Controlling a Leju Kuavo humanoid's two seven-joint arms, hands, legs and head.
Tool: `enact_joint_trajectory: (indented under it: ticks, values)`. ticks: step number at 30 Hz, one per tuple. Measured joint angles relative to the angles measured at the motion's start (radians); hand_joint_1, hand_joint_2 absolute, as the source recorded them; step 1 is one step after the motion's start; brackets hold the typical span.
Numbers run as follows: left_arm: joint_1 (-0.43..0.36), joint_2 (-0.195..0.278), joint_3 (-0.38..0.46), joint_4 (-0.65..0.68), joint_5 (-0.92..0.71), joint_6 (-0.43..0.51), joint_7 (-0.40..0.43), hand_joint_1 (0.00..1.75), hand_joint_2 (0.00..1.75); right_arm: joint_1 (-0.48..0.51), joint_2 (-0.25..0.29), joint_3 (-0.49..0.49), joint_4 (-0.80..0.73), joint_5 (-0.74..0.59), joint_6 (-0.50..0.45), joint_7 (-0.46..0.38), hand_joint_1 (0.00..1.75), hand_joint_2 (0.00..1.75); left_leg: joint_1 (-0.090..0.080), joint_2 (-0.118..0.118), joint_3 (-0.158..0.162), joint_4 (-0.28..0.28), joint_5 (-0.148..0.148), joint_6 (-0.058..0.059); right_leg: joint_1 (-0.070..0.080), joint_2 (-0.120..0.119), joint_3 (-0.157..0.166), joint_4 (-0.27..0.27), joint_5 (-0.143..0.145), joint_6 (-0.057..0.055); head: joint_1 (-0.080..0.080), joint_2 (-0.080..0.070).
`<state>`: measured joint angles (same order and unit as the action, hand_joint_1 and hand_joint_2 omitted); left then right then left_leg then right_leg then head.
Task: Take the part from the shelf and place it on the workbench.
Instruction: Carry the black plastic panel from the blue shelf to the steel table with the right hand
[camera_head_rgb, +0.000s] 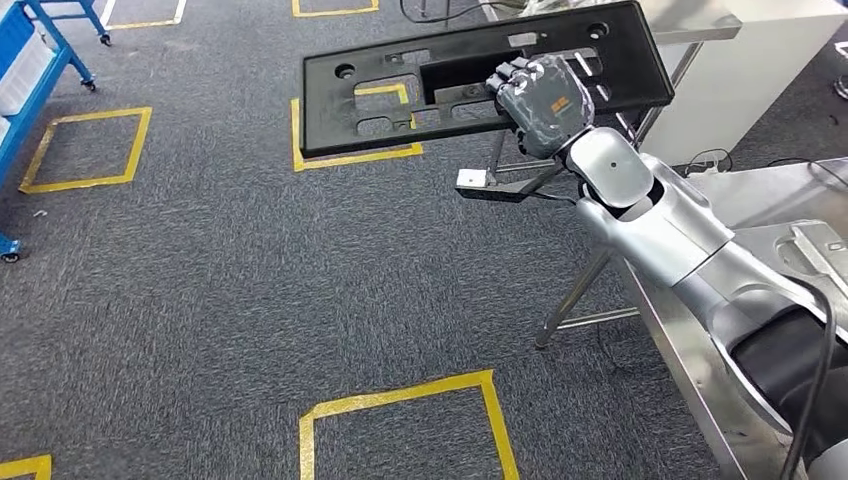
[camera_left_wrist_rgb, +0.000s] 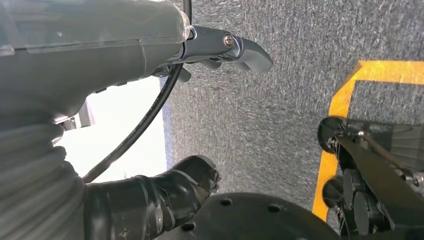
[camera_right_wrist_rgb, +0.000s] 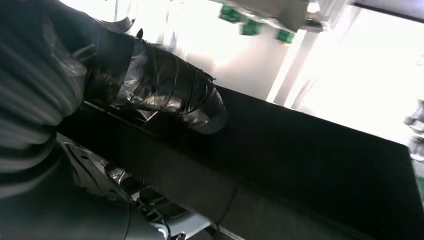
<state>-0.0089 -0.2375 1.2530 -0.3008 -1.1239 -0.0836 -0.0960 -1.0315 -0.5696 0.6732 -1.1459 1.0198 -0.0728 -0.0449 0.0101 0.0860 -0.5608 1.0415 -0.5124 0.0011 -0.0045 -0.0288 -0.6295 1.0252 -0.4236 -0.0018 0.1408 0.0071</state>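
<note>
Gripping the part (camera_head_rgb: 400, 75) along its near long edge, the right hand (camera_head_rgb: 540, 100) holds the flat black panel up in the air over the grey carpet (camera_head_rgb: 200, 280), well above the floor. The panel is a long rectangle with cut-out slots and round holes, tilted slightly, its far end reaching toward a white cabinet (camera_head_rgb: 750, 60). In the right wrist view the hand's taped dark fingers (camera_right_wrist_rgb: 165, 95) wrap over the part's edge, with the black surface stretching away from them. The silver right arm (camera_head_rgb: 660, 230) rises from the lower right, passing above the steel counter (camera_head_rgb: 790, 200), whose slanted leg (camera_head_rgb: 580, 290) stands on the carpet. The part is not on the counter. Yellow tape squares (camera_head_rgb: 90, 150) mark the carpet, and a blue rack (camera_head_rgb: 30, 80) stands at the far left. The left hand (camera_left_wrist_rgb: 165, 195) hangs over the carpet, its fingers apart and holding nothing.
</note>
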Motion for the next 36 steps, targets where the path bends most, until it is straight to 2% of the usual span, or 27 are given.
enact_joint_trajectory:
  ticks: [1, 2, 3, 4, 5, 6, 7, 9, 11, 12, 13, 14, 16, 17, 18, 19, 20, 21, 22, 24, 26, 29, 31, 33, 34, 35, 36]
  values:
    - [0.0, 0.0, 0.002, 0.001, 0.0, 0.0, 0.0, 0.0, 1.75, -0.001, -0.006, -0.005, 0.006, 0.0, -0.001, 0.001, 1.75, 1.75, 0.002, -0.026, -0.017, 0.038, -0.023, -0.002, -0.003, 0.009, 0.003, -0.004, 0.001, -0.007, 0.0, 0.0]
    - [0.001, 0.0, 0.004, 0.001, 0.0, 0.0, 0.0, 0.0, 1.75, -0.001, -0.009, -0.01, 0.011, -0.001, -0.002, 0.002, 1.75, 1.75, 0.003, -0.053, -0.044, 0.095, -0.053, -0.003, -0.002, 0.019, 0.004, -0.005, 0.001, -0.012, 0.0, 0.0]
    - [0.002, 0.0, 0.006, 0.002, 0.0, 0.001, 0.0, 0.0, 1.75, 0.0, -0.011, -0.012, 0.016, -0.003, -0.003, 0.003, 1.75, 1.75, 0.003, -0.07, -0.078, 0.164, -0.083, -0.003, -0.001, 0.03, 0.004, -0.005, 0.001, -0.017, 0.0, 0.0]
    - [0.003, 0.001, 0.007, 0.002, 0.0, 0.001, 0.0, 0.0, 1.75, 0.003, -0.013, -0.013, 0.022, -0.006, -0.004, 0.003, 1.75, 1.75, 0.003, -0.077, -0.111, 0.225, -0.103, -0.003, 0.0, 0.044, 0.004, -0.004, 0.001, -0.02, 0.0, 0.0]
    - [0.004, 0.001, 0.008, 0.003, 0.0, 0.001, 0.0, 0.0, 1.75, 0.008, -0.014, -0.013, 0.026, -0.009, -0.005, 0.003, 1.75, 1.75, 0.003, -0.08, -0.132, 0.261, -0.105, -0.003, 0.002, 0.06, 0.004, -0.002, 0.0, -0.021, 0.0, 0.0]
    - [0.004, 0.002, 0.01, 0.003, 0.0, 0.001, 0.0, 0.0, 1.75, 0.013, -0.016, -0.013, 0.03, -0.012, -0.006, 0.002, 1.75, 1.75, 0.003, -0.082, -0.135, 0.258, -0.086, -0.002, 0.003, 0.076, 0.005, 0.0, -0.001, -0.021, 0.0, 0.0]
    - [0.004, 0.002, 0.01, 0.004, -0.001, 0.001, 0.001, 0.0, 1.75, 0.018, -0.02, -0.014, 0.034, -0.013, -0.007, 0.002, 1.75, 1.75, 0.002, -0.088, -0.122, 0.216, -0.049, 0.001, 0.003, 0.092, 0.005, 0.003, -0.002, -0.02, 0.0, 0.0]
    - [0.003, 0.004, 0.011, 0.004, -0.001, 0.001, 0.001, 0.0, 1.75, 0.023, -0.026, -0.018, 0.039, -0.015, -0.01, 0.002, 1.75, 1.75, 0.005, -0.134, -0.073, 0.088, 0.024, 0.01, 0.002, 0.118, 0.001, 0.011, -0.006, -0.015, 0.0, 0.0]
    - [0.003, 0.006, 0.012, 0.004, -0.003, 0.0, 0.002, 0.0, 1.75, 0.026, -0.032, -0.024, 0.044, -0.015, -0.013, 0.003, 1.75, 1.75, 0.006, -0.174, -0.043, 0.011, 0.046, 0.017, -0.003, 0.141, -0.01, 0.018, -0.006, -0.006, 0.0, 0.0]
    - [0.003, 0.007, 0.012, 0.005, -0.005, 0.0, 0.004, 0.0, 1.75, 0.029, -0.034, -0.027, 0.046, -0.016, -0.014, 0.003, 1.75, 1.75, 0.005, -0.175, -0.038, 0.003, 0.043, 0.019, -0.005, 0.154, -0.015, 0.018, -0.004, 0.001, 0.0, 0.0]
    - [0.002, 0.007, 0.013, 0.005, -0.007, 0.0, 0.006, 0.0, 1.75, 0.035, -0.038, -0.03, 0.047, -0.017, -0.015, 0.003, 1.75, 1.75, 0.003, -0.164, -0.035, -0.005, 0.044, 0.022, -0.009, 0.166, -0.018, 0.015, 0.0, 0.009, 0.0, 0.0]
    - [0.001, 0.008, 0.013, 0.005, -0.008, 0.0, 0.009, 0.0, 1.75, 0.042, -0.042, -0.033, 0.049, -0.017, -0.017, 0.004, 1.75, 1.75, 0.003, -0.151, -0.03, -0.014, 0.048, 0.028, -0.011, 0.161, -0.02, 0.015, 0.0, 0.014, 0.0, 0.0]
    - [0.0, 0.009, 0.015, 0.005, -0.01, 0.0, 0.012, 0.0, 1.75, 0.053, -0.053, -0.045, 0.052, -0.021, -0.02, 0.005, 1.75, 1.75, 0.005, -0.127, -0.019, -0.035, 0.057, 0.041, -0.01, 0.11, -0.037, 0.049, -0.023, 0.025, 0.001, 0.0]
    - [0.0, 0.009, 0.016, 0.006, -0.01, 0.0, 0.013, 0.0, 1.75, 0.057, -0.057, -0.052, 0.054, -0.024, -0.024, 0.007, 1.75, 1.75, 0.005, -0.114, -0.015, -0.041, 0.059, 0.045, -0.01, 0.075, -0.061, 0.098, -0.05, 0.029, 0.001, 0.0]
    - [0.001, 0.01, 0.017, 0.006, -0.01, 0.0, 0.014, 0.0, 1.75, 0.06, -0.058, -0.058, 0.056, -0.027, -0.027, 0.008, 1.75, 1.75, 0.004, -0.101, -0.013, -0.043, 0.059, 0.047, -0.011, 0.052, -0.093, 0.161, -0.081, 0.035, 0.001, 0.0]
    - [0.002, 0.01, 0.019, 0.006, -0.011, 0.0, 0.016, 0.0, 1.75, 0.066, -0.059, -0.063, 0.058, -0.03, -0.031, 0.01, 1.75, 1.75, 0.004, -0.087, -0.012, -0.044, 0.057, 0.047, -0.014, 0.043, -0.127, 0.225, -0.105, 0.04, 0.001, 0.0]
    - [0.002, 0.01, 0.02, 0.006, -0.012, 0.001, 0.017, 0.0, 1.75, 0.074, -0.06, -0.066, 0.06, -0.031, -0.034, 0.011, 1.75, 1.75, 0.004, -0.073, -0.011, -0.044, 0.055, 0.047, -0.019, 0.039, -0.15, 0.269, -0.115, 0.045, 0.001, 0.0]
    - [0.002, 0.01, 0.021, 0.006, -0.014, 0.001, 0.019, 0.0, 1.75, 0.083, -0.061, -0.069, 0.062, -0.031, -0.036, 0.011, 1.75, 1.75, 0.004, -0.059, -0.009, -0.043, 0.052, 0.045, -0.024, 0.035, -0.155, 0.276, -0.106, 0.05, 0.001, 0.0]
    - [0.002, 0.01, 0.022, 0.006, -0.015, 0.001, 0.02, 0.0, 1.75, 0.092, -0.063, -0.073, 0.065, -0.03, -0.037, 0.012, 1.75, 1.75, 0.005, -0.047, -0.006, -0.042, 0.048, 0.042, -0.029, 0.029, -0.14, 0.244, -0.08, 0.055, 0.001, 0.0]
    - [0.001, 0.01, 0.024, 0.007, -0.016, 0.002, 0.023, 0.0, 1.75, 0.103, -0.067, -0.085, 0.07, -0.03, -0.038, 0.012, 1.75, 1.75, 0.006, -0.024, -0.002, -0.035, 0.037, 0.031, -0.032, -0.003, -0.067, 0.108, -0.018, 0.061, 0.001, 0.0]
    - [0.001, 0.012, 0.026, 0.007, -0.016, 0.002, 0.024, 0.0, 1.75, 0.109, -0.069, -0.097, 0.075, -0.03, -0.04, 0.013, 1.75, 1.75, 0.003, -0.006, 0.003, -0.026, 0.023, 0.016, -0.026, -0.023, -0.022, 0.021, 0.007, 0.053, 0.001, 0.0]
    - [-0.004, 0.013, 0.028, 0.007, -0.016, 0.002, 0.026, 0.0, 1.75, 0.116, -0.076, -0.111, 0.081, -0.03, -0.043, 0.014, 1.75, 1.75, 0.003, 0.012, 0.015, -0.024, 0.01, -0.003, -0.019, 0.001, -0.019, 0.017, 0.0, 0.028, 0.0, 0.0]
    - [-0.008, 0.013, 0.029, 0.008, -0.016, 0.002, 0.027, 0.0, 1.75, 0.118, -0.083, -0.119, 0.082, -0.03, -0.043, 0.014, 1.75, 1.75, 0.009, -0.018, 0.004, 0.012, -0.018, -0.01, -0.021, 0.018, -0.014, 0.015, -0.001, 0.011, 0.0, 0.0]
    - [-0.008, 0.013, 0.029, 0.009, -0.016, 0.002, 0.027, 0.0, 1.75, 0.118, -0.084, -0.125, 0.083, -0.029, -0.044, 0.014, 1.75, 1.75, 0.011, -0.064, -0.052, 0.126, -0.077, -0.01, -0.018, 0.034, -0.01, 0.013, -0.004, -0.003, 0.0, 0.0]
    - [-0.007, 0.013, 0.029, 0.009, -0.016, 0.002, 0.027, 0.0, 1.75, 0.12, -0.083, -0.126, 0.084, -0.029, -0.044, 0.014, 1.75, 1.75, 0.009, -0.074, -0.09, 0.197, -0.105, -0.008, -0.014, 0.044, -0.009, 0.014, -0.005, -0.007, -0.001, 0.0]
    - [-0.007, 0.013, 0.029, 0.01, -0.016, 0.002, 0.028, 0.0, 1.75, 0.122, -0.082, -0.126, 0.084, -0.029, -0.044, 0.013, 1.75, 1.75, 0.007, -0.079, -0.123, 0.253, -0.119, -0.006, -0.01, 0.056, -0.008, 0.014, -0.006, -0.009, -0.001, 0.0]
    - [-0.007, 0.013, 0.029, 0.01, -0.016, 0.002, 0.028, 0.0, 1.75, 0.125, -0.082, -0.126, 0.085, -0.029, -0.044, 0.013, 1.75, 1.75, 0.004, -0.081, -0.142, 0.278, -0.113, -0.001, -0.006, 0.069, -0.006, 0.015, -0.007, -0.011, 0.0, 0.0]
